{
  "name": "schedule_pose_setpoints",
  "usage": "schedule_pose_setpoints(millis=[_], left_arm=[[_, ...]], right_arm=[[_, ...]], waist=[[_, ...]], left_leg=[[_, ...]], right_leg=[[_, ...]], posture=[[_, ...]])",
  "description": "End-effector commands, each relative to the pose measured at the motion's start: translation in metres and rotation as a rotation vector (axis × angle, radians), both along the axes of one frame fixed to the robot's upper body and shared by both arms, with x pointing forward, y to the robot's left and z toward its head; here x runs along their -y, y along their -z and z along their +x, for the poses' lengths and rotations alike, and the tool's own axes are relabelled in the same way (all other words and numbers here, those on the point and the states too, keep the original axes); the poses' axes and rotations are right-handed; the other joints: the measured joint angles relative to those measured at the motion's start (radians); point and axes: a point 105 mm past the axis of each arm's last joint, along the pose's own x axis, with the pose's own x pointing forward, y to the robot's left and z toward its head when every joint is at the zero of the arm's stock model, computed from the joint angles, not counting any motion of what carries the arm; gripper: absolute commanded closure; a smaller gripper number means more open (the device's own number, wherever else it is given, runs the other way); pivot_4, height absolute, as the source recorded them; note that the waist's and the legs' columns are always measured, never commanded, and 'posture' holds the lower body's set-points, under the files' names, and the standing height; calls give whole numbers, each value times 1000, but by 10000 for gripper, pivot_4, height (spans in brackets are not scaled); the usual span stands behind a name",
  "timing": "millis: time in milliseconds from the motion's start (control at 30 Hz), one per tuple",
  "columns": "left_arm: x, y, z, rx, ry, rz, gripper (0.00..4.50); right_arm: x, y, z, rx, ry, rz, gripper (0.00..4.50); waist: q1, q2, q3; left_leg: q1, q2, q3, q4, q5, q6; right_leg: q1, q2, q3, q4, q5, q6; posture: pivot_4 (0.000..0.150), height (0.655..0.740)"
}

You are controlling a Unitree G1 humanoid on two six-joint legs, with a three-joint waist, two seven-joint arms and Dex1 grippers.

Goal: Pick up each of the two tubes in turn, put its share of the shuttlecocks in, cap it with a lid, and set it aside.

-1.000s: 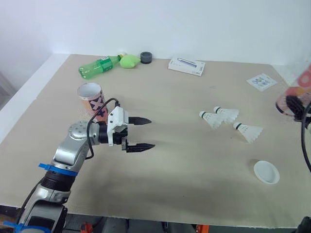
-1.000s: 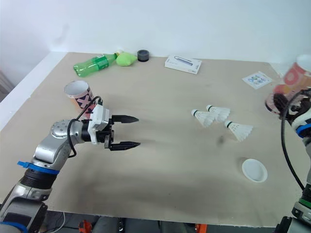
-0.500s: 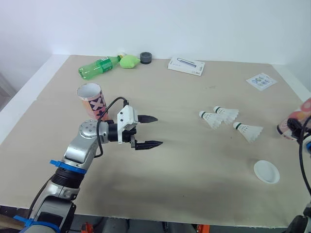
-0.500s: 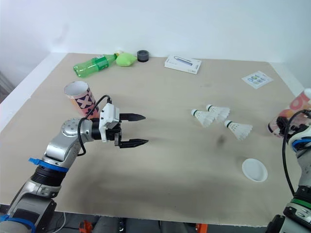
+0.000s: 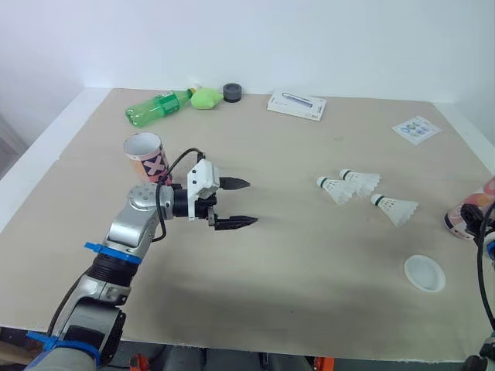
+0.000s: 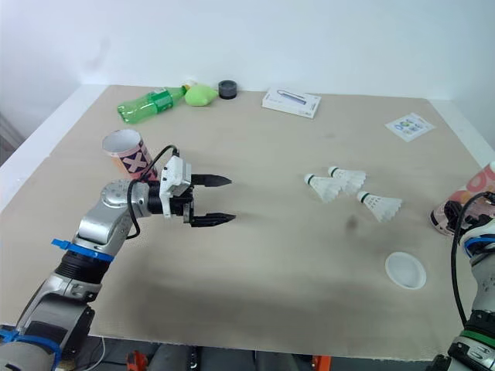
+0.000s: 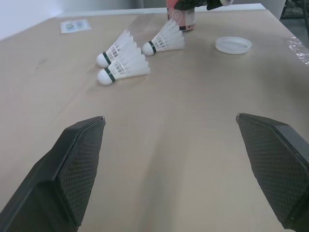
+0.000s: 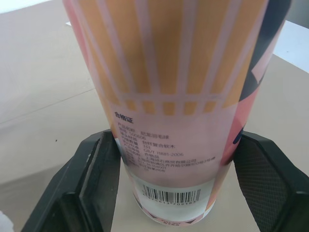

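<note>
An open-topped pink patterned tube (image 5: 147, 158) stands upright at the left of the table. Just right of it my left gripper (image 5: 249, 202) hovers open with nothing between its fingers, pointing toward three white shuttlecocks (image 5: 334, 189) (image 5: 362, 180) (image 5: 396, 209) lying right of centre. A white lid (image 5: 424, 273) lies near the front right. At the table's right edge my right gripper (image 8: 178, 193) is shut on a second pink tube (image 8: 178, 96), which is upright with its base at the tabletop (image 7: 182, 17).
Along the back edge lie a green bottle (image 5: 158, 106), a light green object (image 5: 206, 97), a black roll (image 5: 233, 92) and a white box (image 5: 296, 105). A printed card (image 5: 416, 130) lies at the back right.
My right gripper has brought its pink tube down and nearer along the right edge. My left gripper has slid a little to the right, still open.
</note>
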Motion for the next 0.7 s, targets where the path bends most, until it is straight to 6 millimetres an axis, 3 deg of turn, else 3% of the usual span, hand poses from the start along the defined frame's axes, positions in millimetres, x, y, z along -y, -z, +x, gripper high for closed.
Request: schedule_pose_setpoints(millis=[33,467,500,567,700], left_arm=[[1,-11,1,62,15,1,0],[4,-14,0,81,10,-21,0],[4,-14,-1,81,10,-22,0],[4,-14,0,80,8,-22,0],[4,-15,0,77,6,-27,0]], right_arm=[[-4,-9,-1,41,-2,-22,9060],[-14,15,4,-20,-38,-26,9060],[-16,13,5,-10,-52,-25,4491],[-19,10,7,-1,-73,-36,618],[-27,6,9,8,-138,-29,618]], waist=[[0,0,0],[-1,0,0],[-1,0,0],[-2,0,0],[-1,1,0]], left_leg=[[0,0,0,0,0,0],[1,0,0,0,0,0],[1,0,0,0,0,0],[1,0,0,0,0,0],[1,0,0,0,1,1]], right_leg=[[0,0,0,0,0,0],[1,0,0,0,0,0],[1,1,0,0,0,0],[1,1,0,0,0,1],[1,1,0,0,1,1]], posture=[[1500,7294],[1500,7294],[1500,7294],[1500,7294],[1500,7294]])
